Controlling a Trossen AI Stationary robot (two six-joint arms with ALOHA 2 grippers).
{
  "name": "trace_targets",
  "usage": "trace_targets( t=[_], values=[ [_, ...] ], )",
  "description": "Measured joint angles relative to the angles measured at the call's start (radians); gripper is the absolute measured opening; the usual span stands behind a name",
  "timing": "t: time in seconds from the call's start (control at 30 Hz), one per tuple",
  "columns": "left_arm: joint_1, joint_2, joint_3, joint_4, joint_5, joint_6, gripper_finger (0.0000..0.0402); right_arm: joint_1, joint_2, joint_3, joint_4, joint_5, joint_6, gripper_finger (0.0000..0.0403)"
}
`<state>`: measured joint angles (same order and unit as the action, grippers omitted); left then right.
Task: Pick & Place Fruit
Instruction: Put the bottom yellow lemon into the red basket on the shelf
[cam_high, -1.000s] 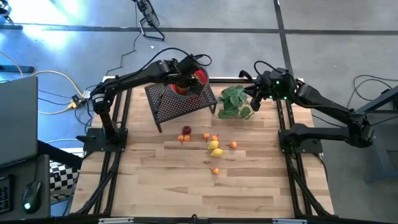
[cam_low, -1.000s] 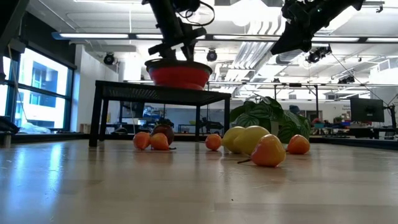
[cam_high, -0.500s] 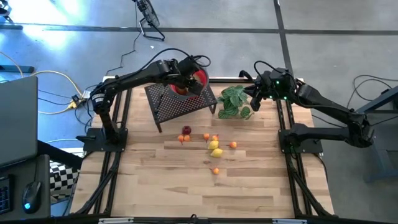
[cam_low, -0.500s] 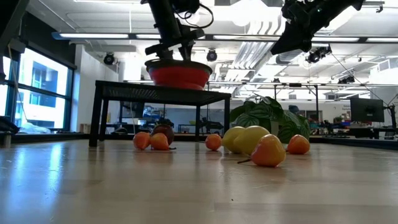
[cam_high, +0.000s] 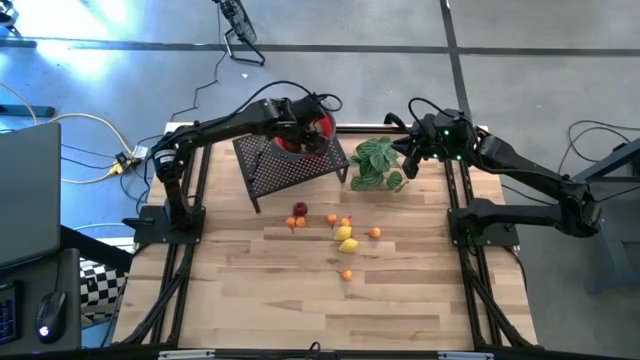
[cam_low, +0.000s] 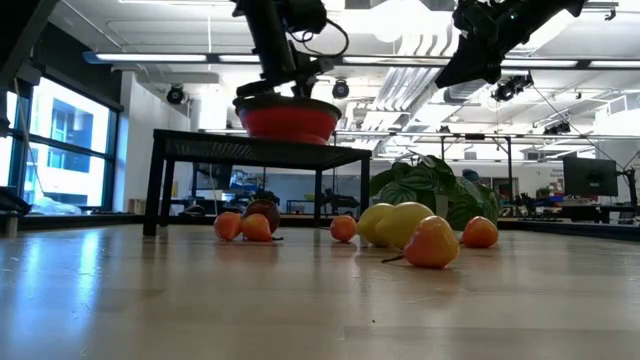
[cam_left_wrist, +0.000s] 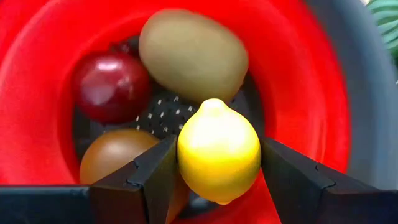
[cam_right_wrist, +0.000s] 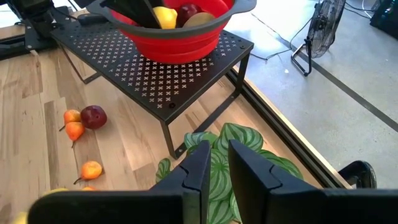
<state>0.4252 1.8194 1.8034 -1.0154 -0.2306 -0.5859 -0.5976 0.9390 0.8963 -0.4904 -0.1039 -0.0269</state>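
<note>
Glossy lemon (cam_left_wrist: 218, 149), smooth red bowl (cam_left_wrist: 298, 81), perforated metal rack (cam_right_wrist: 168, 78).

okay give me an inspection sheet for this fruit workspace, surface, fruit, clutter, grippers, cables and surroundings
Surface: wooden table; black perforated rack at its back.
Job's things: lemon held over the red bowl on the rack; bowl holds a dark red fruit, a kiwi-like oval and an orange-brown fruit. Loose fruit lies mid-table.
Clutter: green leafy plant beside the rack.
Grippers: left gripper shut on the lemon above the bowl; right gripper raised over the plant, fingers nearly together, holding nothing.
Cables: yellow cable on the floor, left of the table.
Surroundings: floor fan, ceiling lights.
</note>
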Motion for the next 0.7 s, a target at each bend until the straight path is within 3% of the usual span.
trace_targets(
  t=[0.7],
  values=[
    [0.001, 0.000, 0.000, 0.030, 0.017, 0.060, 0.0212, 0.000, 0.000, 0.000, 0.000, 0.000, 0.000, 0.0050]
  ],
)
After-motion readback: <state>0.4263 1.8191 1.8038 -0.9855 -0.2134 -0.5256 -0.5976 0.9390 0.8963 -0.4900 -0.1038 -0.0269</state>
